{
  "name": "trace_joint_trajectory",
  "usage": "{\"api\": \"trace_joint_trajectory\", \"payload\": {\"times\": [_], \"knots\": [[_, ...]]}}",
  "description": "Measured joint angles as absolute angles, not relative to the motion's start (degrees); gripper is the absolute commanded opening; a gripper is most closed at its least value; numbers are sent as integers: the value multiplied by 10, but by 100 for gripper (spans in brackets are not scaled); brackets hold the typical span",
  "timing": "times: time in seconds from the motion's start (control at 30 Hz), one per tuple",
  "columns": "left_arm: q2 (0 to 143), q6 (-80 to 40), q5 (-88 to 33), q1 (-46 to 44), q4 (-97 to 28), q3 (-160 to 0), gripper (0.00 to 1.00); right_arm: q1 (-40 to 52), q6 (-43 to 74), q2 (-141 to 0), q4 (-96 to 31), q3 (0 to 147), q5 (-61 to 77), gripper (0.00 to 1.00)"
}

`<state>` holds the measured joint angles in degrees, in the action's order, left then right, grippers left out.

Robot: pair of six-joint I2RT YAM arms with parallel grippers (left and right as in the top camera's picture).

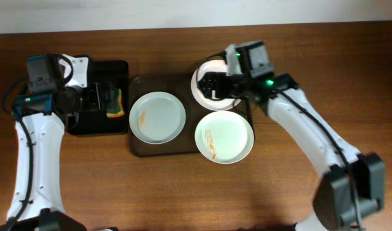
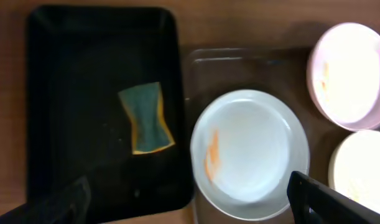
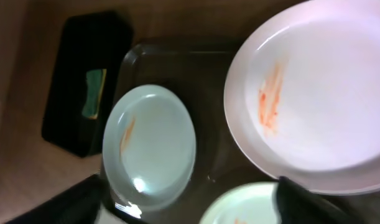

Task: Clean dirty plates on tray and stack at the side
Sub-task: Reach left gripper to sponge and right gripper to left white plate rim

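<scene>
We are at the very start of the cleaning, by our reading: all three plates carry orange-red smears, none is stacked at the side, and the sponge (image 2: 146,118) lies untouched in the small black tray (image 2: 84,74) just left of the brown tray (image 1: 179,86). One plate (image 1: 157,117) sits on the left half of the brown tray. A second plate (image 1: 224,137) sits at its near right corner and seems to reach over the rim. The third plate (image 3: 314,93) is at its far right corner, partly over the far edge. Our left gripper (image 2: 188,186) hangs above the black tray, beside the brown tray's left rim, its fingers spread wide and gripping nothing. Our right gripper (image 3: 188,183) hovers over the far right corner of the brown tray, above the third plate, also spread and empty. The step in hand looks like fetching the sponge. For that we would lower the left gripper onto the sponge, which lies flat and low, so the fingers must come close to the black tray's floor before closing. The right gripper seems on its way to the right rim of the plate on the brown tray's left half.
</scene>
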<state>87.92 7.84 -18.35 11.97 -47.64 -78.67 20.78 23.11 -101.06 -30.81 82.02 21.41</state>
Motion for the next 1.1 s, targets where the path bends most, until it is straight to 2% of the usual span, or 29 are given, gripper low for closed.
{"api": "trace_joint_trajectory", "payload": {"times": [0.07,0.1,0.2,0.63,0.83,0.9,0.93,0.97,1.1], "knots": [[879,72,-172,133,-476,-795,99,229,246,-1052,-299,834,196,70],[879,70,-168,137,-476,-796,99,240,253,-1068,-298,834,190,63],[879,64,-158,146,-474,-796,99,267,277,-1113,-280,834,179,53],[923,64,-155,147,-462,-796,99,310,346,-1217,-239,834,163,38],[926,64,-156,147,-456,-796,99,324,355,-1231,-222,834,163,25],[937,64,-155,147,-456,-797,99,324,366,-1236,-218,835,163,17],[946,64,-156,147,-456,-797,99,324,370,-1239,-218,838,164,8],[964,64,-155,147,-456,-797,99,324,376,-1242,-216,839,165,4],[1010,64,-154,147,-438,-797,99,323,379,-1245,-218,840,164,4]]}}
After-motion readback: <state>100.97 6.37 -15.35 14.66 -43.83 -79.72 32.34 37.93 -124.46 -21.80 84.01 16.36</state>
